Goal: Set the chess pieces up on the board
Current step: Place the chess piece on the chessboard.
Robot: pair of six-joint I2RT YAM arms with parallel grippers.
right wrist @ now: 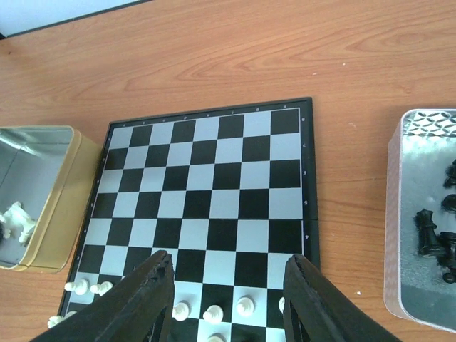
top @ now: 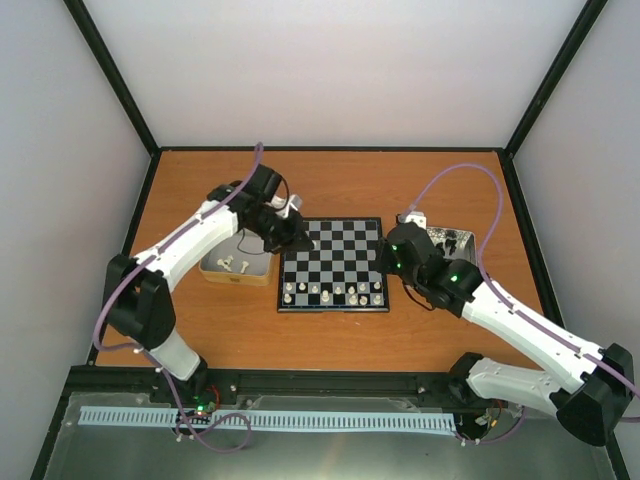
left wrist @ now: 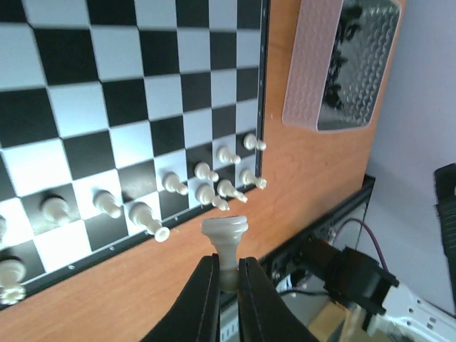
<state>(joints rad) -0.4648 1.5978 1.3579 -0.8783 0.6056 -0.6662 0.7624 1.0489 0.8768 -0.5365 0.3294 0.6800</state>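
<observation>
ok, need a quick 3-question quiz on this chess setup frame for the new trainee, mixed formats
1. True or false: the right hand is shut on a pawn.
2. The left hand grips: A) a cream-white chess piece B) a black chess piece C) nothing.
3. Which container holds the black pieces?

Key:
1. False. Its jaws stand open and empty above the board.
2. A.
3. The silver tin beside the board.
</observation>
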